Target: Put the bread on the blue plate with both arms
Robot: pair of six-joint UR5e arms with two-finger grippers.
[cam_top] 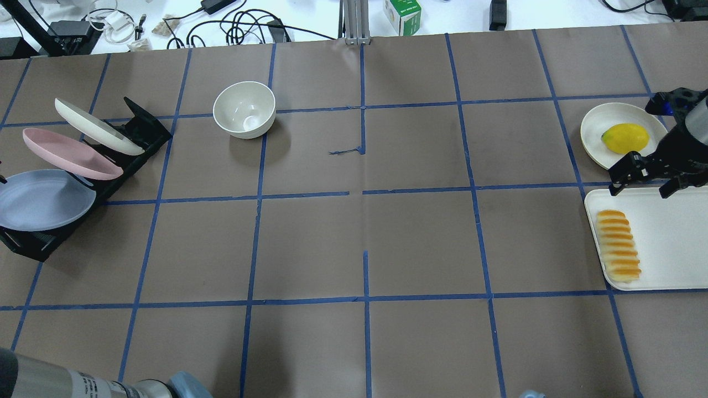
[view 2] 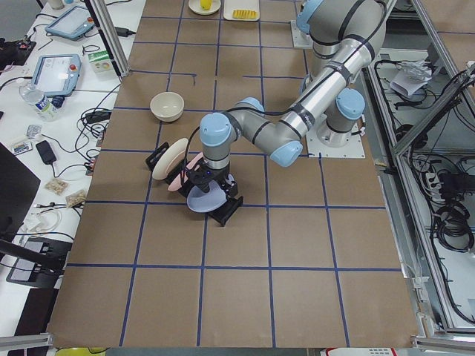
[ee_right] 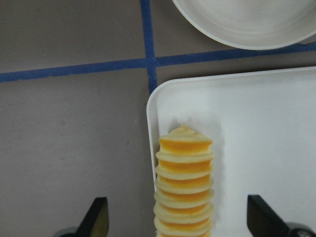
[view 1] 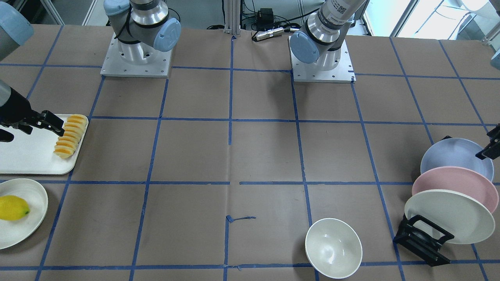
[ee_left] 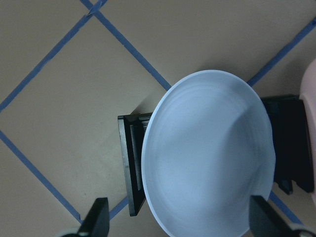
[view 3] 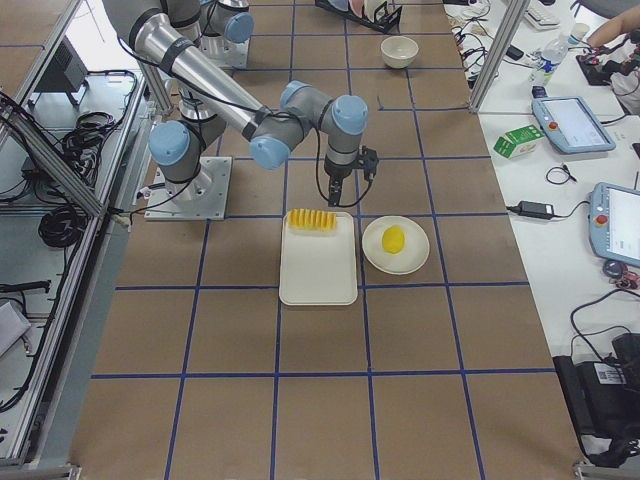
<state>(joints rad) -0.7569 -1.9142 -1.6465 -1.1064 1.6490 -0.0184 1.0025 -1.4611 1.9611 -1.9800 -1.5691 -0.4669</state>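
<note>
Bread on the tray, plates racked at the far side.
The bread lay along the inner edge of a white tray at the table's right end. The right gripper, jaws spread, hung over the tray's far edge, above the end of the bread. Just beyond sat a lemon on a white plate. At the left end a black rack held the blue plate, a pink plate and a cream plate, all tilted. A bowl stood upright near the rack.
</note>
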